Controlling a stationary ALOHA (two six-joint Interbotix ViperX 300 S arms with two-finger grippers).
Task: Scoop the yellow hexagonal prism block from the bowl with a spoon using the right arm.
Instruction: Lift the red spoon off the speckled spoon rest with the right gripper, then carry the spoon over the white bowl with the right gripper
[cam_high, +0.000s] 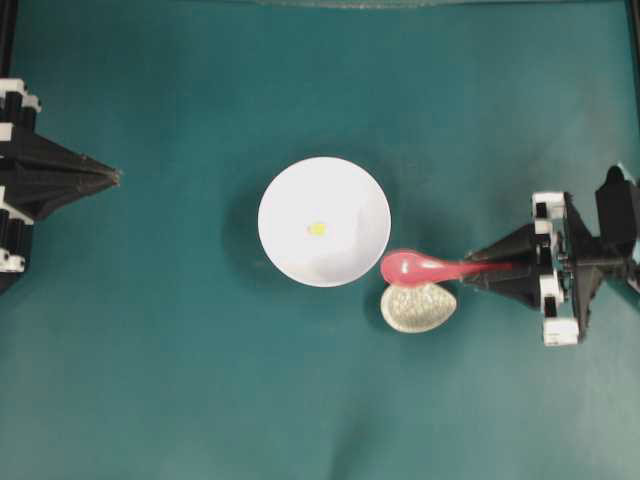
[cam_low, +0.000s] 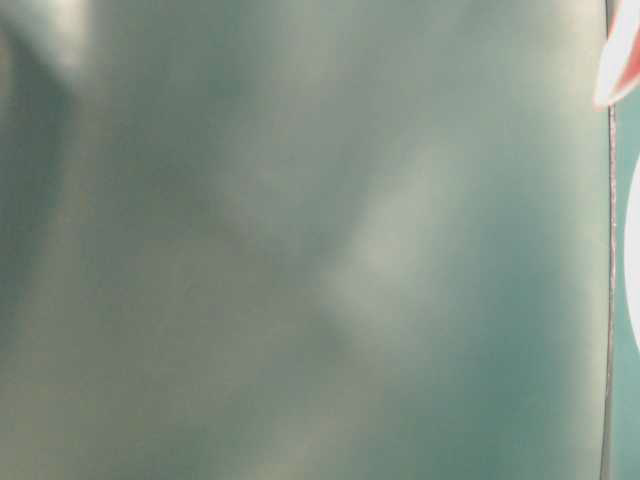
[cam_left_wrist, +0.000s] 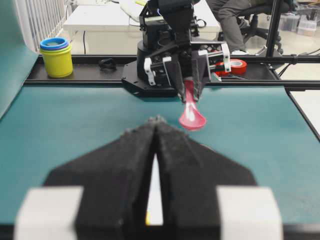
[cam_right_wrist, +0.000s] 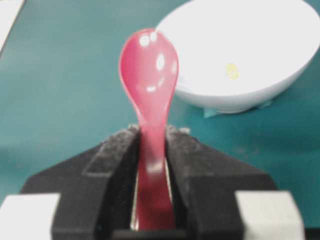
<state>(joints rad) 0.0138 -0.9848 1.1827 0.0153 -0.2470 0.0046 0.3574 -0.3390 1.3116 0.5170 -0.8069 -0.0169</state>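
Teal table (cam_high: 200, 400), overhead: bowl (cam_high: 345, 195) at centre, yellow block (cam_high: 317, 229) inside. Spoon (cam_high: 425, 267) beside bowl rim, over speckled dish (cam_high: 418, 307); right fingers (cam_high: 485, 268) clamp handle, scoop aimed toward bowl, likely for dipping.
Table-level: blur, nothing usable.
Left wrist: left fingers (cam_left_wrist: 156, 150) closed, empty, parked clear.
Right wrist: block ahead and right of scoop.

The right gripper (cam_high: 478, 272) reaches in from the right edge of the overhead view with its jaws clamped on the handle of the spoon (cam_high: 425, 267), while the left gripper (cam_high: 112, 176) sits at the far left edge, its pointed jaws pressed together and holding nothing.
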